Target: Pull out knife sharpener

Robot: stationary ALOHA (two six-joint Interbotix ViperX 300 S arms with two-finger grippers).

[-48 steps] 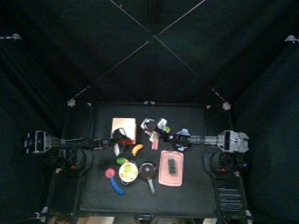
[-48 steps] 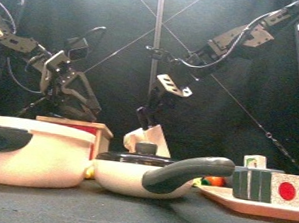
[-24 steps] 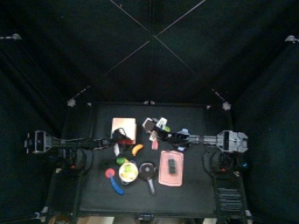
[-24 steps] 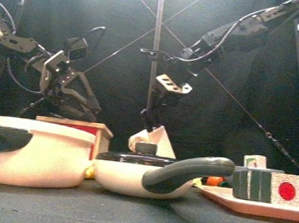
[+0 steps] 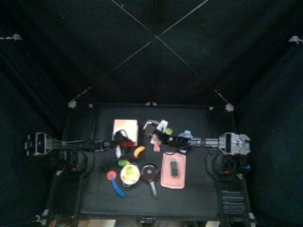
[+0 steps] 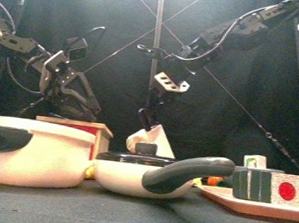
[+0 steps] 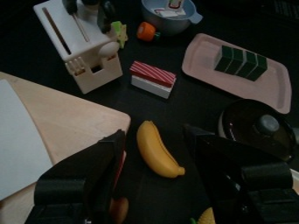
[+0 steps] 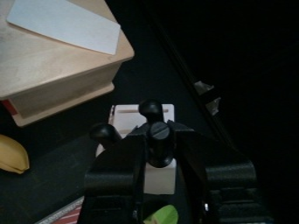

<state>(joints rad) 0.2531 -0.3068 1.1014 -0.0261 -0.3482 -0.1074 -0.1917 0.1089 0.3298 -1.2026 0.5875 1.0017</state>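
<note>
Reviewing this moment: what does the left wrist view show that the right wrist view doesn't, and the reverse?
Only the left wrist view: the open left tool, the pink tray, a striped block and an orange. Only the right wrist view: the right tool, closed on what looks like the knife sharpener. Both: the tan box and the banana.

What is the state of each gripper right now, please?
Left gripper: open, holding nothing.
Right gripper: closed on the black, rounded knife sharpener, held above the table.
</note>
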